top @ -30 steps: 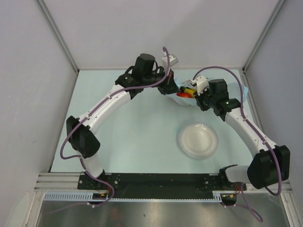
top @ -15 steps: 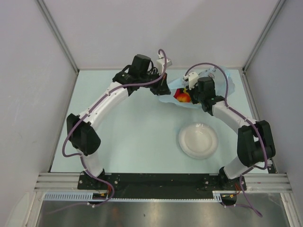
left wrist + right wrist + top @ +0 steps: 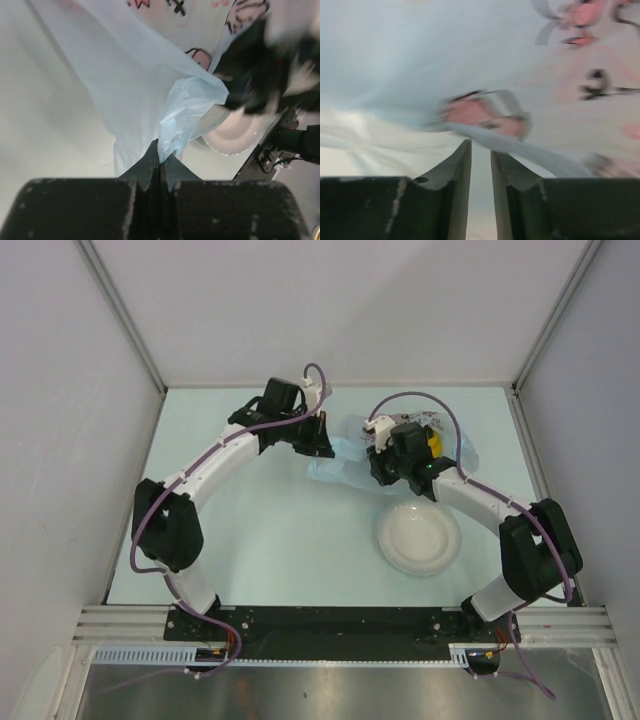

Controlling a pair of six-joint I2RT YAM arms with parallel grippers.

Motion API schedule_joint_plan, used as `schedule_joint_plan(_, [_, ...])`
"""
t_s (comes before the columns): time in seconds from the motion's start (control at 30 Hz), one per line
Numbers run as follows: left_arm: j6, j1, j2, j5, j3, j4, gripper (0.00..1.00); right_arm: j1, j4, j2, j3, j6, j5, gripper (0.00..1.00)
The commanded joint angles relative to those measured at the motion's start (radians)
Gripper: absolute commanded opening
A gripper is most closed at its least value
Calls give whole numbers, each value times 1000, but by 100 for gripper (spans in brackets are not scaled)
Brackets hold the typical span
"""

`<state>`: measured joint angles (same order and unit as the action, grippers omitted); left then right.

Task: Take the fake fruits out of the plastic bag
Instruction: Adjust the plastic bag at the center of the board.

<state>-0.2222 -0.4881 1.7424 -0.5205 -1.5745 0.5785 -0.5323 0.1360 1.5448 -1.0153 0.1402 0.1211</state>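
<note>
Both arms have swung left with the plastic bag [image 3: 338,466], now stretched from the left gripper [image 3: 159,150], pinched shut on its edge, to just ahead of the nearer right gripper [image 3: 480,150], whose jaws are slightly parted and empty.

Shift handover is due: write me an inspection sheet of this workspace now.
Surface: pale table, flat.
Job's things: bag crumpled at the far side; one yellow fruit shows at it, in or out unclear; other fruits not seen.
Clutter: white plate, empty.
Grippers: left gripper shut on a bag fold; right gripper at the bag, jaws slightly apart, grip unclear.
Cables: purple cables loop along both arms; no snag seen.
Surroundings: white walls on three sides.
</note>
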Motion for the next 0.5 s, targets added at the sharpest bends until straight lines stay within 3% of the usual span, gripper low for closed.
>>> schedule_joint_plan(0.0, [101, -44, -64, 4, 32, -71, 0, 130, -35, -25, -51, -56, -35, 31])
schedule_joint_plan(0.03, [136, -62, -60, 5, 12, -42, 2, 164, -35, -8, -69, -60, -2, 45])
schedule_joint_plan(0.13, [179, -67, -38, -29, -28, 21, 10, 187, -61, 21, -69, -71, -3, 72])
schedule_joint_plan(0.23, [192, -67, -47, -32, -16, 37, 10, 175, -73, 29, -68, -25, 18, 80])
schedule_joint_plan(0.47, [170, -82, -66, -55, 28, -6, 2, 150, -85, 89, -86, 102, -58, 85])
